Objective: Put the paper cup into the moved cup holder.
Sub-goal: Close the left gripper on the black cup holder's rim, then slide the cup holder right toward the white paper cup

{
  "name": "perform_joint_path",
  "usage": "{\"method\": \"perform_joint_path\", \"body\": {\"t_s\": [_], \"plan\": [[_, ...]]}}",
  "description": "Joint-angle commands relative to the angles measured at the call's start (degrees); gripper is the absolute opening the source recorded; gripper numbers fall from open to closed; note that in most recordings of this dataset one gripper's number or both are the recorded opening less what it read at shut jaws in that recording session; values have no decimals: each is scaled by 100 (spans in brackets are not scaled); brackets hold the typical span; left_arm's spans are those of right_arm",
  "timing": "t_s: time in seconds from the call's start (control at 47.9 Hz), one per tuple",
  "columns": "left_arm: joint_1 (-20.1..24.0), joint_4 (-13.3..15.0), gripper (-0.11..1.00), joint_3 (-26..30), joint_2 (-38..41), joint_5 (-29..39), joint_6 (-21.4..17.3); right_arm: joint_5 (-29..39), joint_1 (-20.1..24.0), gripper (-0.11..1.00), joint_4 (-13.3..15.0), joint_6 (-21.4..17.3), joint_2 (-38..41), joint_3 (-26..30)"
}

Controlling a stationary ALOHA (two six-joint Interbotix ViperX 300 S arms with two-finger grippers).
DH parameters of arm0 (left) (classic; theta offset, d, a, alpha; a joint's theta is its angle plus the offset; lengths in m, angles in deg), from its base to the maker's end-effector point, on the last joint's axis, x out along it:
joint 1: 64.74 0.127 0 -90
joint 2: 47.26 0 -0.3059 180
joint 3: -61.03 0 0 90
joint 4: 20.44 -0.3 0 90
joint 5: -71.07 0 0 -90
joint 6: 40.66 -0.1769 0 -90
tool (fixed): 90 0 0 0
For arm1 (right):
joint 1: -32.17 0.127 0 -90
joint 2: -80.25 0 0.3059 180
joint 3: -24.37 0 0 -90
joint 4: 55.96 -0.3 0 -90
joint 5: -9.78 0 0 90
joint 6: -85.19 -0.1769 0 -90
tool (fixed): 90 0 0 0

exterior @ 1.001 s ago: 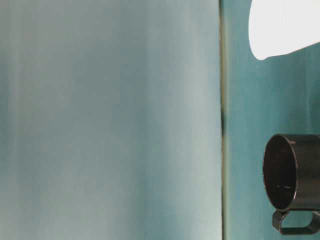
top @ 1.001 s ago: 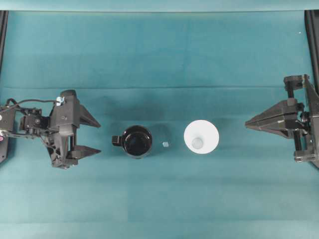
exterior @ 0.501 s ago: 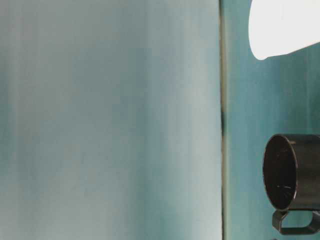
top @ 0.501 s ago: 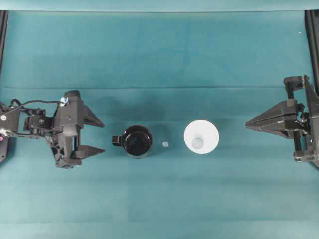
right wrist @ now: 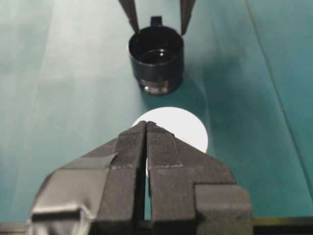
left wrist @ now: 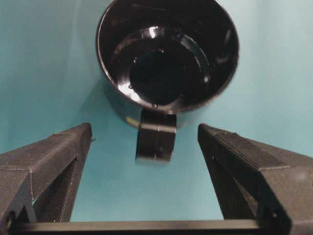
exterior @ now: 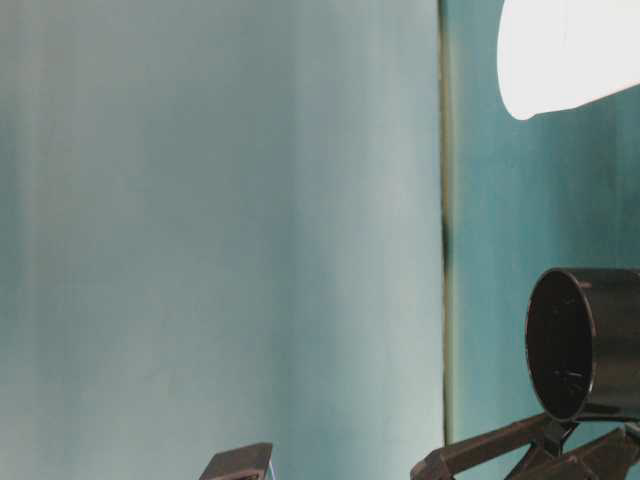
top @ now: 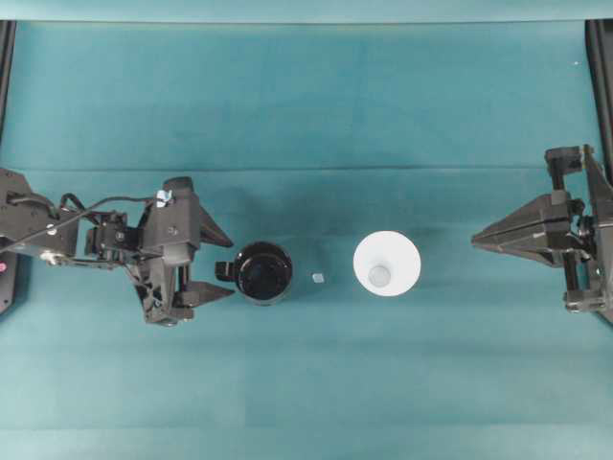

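The left gripper (top: 222, 265), wide open and empty, had advanced toward 3 o'clock to straddle the holder's (top: 264, 272) handle, ready to move it, while the cup (top: 386, 264) stood farther toward 3 o'clock before the shut, empty right gripper (top: 476, 238).

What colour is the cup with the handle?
Glossy black cup holder; the left wrist view shows it best.

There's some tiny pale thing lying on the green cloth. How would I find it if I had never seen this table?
Start in the middle of the teal tablecloth, seen from overhead. There a black cup holder stands left of a white paper cup. The small pale scrap lies in the gap between them, touching neither, and is far smaller and flatter than both.
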Motion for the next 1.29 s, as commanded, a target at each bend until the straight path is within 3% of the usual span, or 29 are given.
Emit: {"method": "perform_joint_path", "body": {"t_s": [0.0, 0.146, 0.292, 0.584, 0.96, 1.273], "plan": [[0, -9, 89, 53, -18, -26, 0, -18, 9, 3, -9, -53, 35, 123], [-9, -9, 85, 26, -26, -18, 0, -18, 9, 3, -9, -53, 35, 123], [-9, -9, 71, 44, -18, -26, -9, -26, 9, 3, -9, -53, 35, 123], [-9, -9, 20, 79, -9, -53, -62, -18, 9, 3, -9, -53, 35, 123], [-9, -18, 19, 571, 35, -272, -246, -26, 9, 3, -9, -53, 35, 123], [0, -9, 19, 1274, 527, 44, -615, -26, 9, 3, -9, -62, 35, 132]]}}
